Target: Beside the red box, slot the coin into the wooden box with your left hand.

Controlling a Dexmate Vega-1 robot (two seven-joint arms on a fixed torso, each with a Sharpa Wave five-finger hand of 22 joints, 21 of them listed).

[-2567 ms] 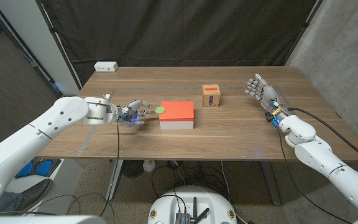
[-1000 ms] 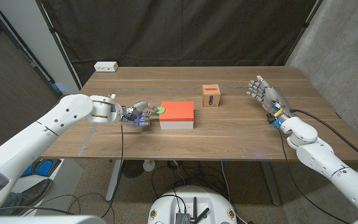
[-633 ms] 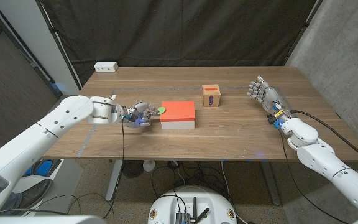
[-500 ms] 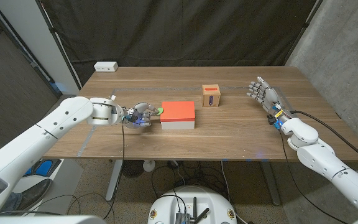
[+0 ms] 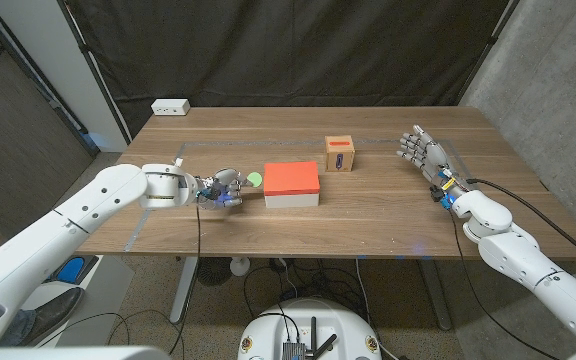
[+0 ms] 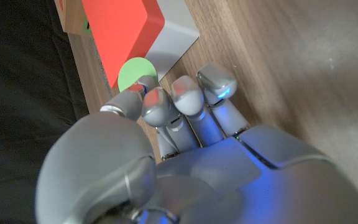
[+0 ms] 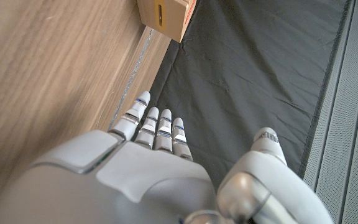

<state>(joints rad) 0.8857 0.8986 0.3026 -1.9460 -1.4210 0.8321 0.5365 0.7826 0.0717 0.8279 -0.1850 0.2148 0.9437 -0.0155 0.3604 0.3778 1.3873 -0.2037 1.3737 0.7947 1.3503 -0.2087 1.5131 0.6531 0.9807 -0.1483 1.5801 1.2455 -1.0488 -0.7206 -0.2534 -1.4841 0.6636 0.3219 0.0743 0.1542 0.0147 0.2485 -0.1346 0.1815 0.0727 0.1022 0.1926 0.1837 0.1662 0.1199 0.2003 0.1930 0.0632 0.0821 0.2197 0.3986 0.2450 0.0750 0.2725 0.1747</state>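
The green coin (image 5: 253, 179) is just left of the red box (image 5: 292, 183), a red-topped, white-sided block at the table's middle. My left hand (image 5: 218, 190) reaches toward it from the left, and its fingertips (image 6: 146, 93) pinch the coin (image 6: 134, 71) by its near edge. In the left wrist view the coin stands tilted in front of the red box's (image 6: 120, 28) corner. The small wooden box (image 5: 340, 153), with a slot in its front face, stands behind and to the right of the red box. My right hand (image 5: 423, 150) is raised at the right with its fingers spread, holding nothing.
A white power strip (image 5: 170, 106) lies at the table's far left corner. A black curtain hangs behind the table (image 5: 368, 215). The wooden box (image 7: 166, 15) shows in the right wrist view near the table's far edge.
The red box has slid a little to the right. The coin, earlier at the box's left top edge, now sits off it at my left fingertips. My left elbow has dropped lower.
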